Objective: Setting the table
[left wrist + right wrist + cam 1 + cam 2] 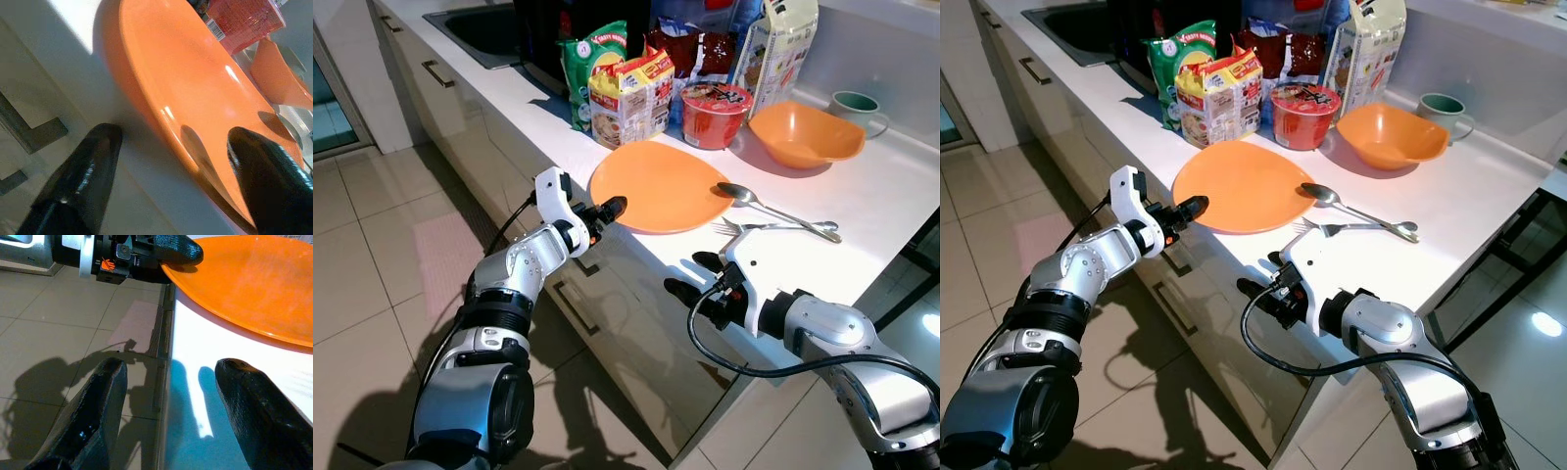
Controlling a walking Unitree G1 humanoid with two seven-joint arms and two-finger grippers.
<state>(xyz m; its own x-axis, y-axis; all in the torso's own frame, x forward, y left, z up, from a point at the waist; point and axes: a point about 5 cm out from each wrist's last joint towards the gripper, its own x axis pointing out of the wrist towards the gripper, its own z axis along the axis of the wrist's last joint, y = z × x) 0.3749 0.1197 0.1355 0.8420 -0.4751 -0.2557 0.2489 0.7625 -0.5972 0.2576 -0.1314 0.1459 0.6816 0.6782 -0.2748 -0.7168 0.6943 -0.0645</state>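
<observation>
The orange plate (661,184), lying at the white counter (891,196) edge, is straddled at its rim by the spread left gripper (607,210), seemingly without contact, so closing is called for next, while the right gripper (690,276) is held open nearby.

Strong daylight makes the white worktop (901,186) glare almost to pure white, the arms throw hard dark shadows on the tiled floor (999,235), and both wrist views show their near black fingers (78,186) softly blurred.
</observation>
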